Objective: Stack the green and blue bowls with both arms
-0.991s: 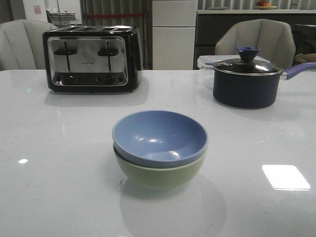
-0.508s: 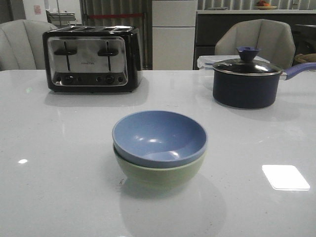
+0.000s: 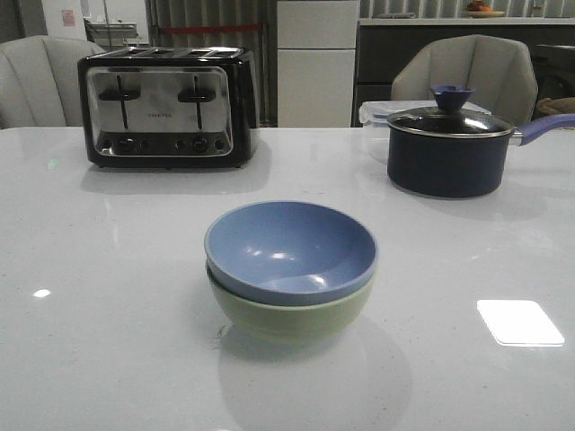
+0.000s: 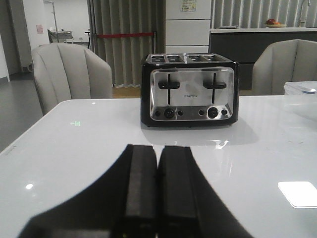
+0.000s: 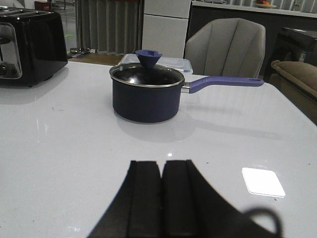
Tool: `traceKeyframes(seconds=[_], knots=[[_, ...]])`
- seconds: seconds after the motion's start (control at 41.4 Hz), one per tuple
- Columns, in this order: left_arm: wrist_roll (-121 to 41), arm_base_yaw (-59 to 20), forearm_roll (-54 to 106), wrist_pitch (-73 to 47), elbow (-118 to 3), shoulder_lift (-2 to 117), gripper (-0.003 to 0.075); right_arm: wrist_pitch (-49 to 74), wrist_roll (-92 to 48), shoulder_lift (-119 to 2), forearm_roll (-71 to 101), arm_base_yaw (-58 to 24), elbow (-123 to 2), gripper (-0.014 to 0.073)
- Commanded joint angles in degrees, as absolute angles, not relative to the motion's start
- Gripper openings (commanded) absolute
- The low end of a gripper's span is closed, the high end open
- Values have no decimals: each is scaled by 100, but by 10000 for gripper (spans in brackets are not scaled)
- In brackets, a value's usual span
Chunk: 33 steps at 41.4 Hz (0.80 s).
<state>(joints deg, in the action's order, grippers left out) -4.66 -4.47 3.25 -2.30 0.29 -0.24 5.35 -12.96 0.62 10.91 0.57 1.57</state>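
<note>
The dusty blue bowl (image 3: pixel 289 247) sits nested inside the pale green bowl (image 3: pixel 292 314) in the middle of the white table in the front view. Neither arm shows in the front view. My left gripper (image 4: pixel 159 148) is shut and empty, low over the table and facing the toaster. My right gripper (image 5: pixel 162 164) is shut and empty, low over the table and facing the saucepan. The bowls do not show in either wrist view.
A black and chrome toaster (image 3: pixel 167 106) stands at the back left, also in the left wrist view (image 4: pixel 190 89). A dark blue lidded saucepan (image 3: pixel 449 148) stands at the back right, its handle pointing right (image 5: pixel 225 82). A clear lidded box (image 5: pixel 171 62) sits behind it. Chairs stand beyond the table.
</note>
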Motion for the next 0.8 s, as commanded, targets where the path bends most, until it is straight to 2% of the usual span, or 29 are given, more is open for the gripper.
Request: traceKeyframes(seconds=[0.0,0.097,0.314,0.774], knots=[[-426,-438,364,316,43,-134,93,-55,-1363,171,1105,86,141,55],[-426,-438,364,316,43,-134,93,-166,-1214,171,1086,86,141,55],[-426,-438,364,316,43,-134,93,-363,547,175,-346,86,141,55],[-426,-438,364,316,43,-134,93,-64,298,175,0,86,148,55]])
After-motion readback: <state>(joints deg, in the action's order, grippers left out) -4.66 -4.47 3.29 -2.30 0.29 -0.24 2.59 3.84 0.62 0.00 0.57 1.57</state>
